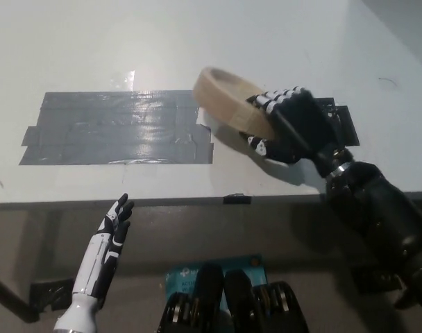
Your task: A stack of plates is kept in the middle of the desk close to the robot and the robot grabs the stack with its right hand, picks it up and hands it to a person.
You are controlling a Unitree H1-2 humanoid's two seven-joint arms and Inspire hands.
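Note:
A stack of tan paper plates hangs tilted above the white desk, its left rim raised. My black right hand is shut on the stack's right edge, fingers over the top rim and thumb underneath. The stack casts a shadow on the desk below it. My white left hand rests open below the desk's front edge at the lower left, holding nothing.
A wide patch of grey tape lies on the desk left of the stack. A black patch sits on the desk behind my right hand. The desk's front edge runs across the picture.

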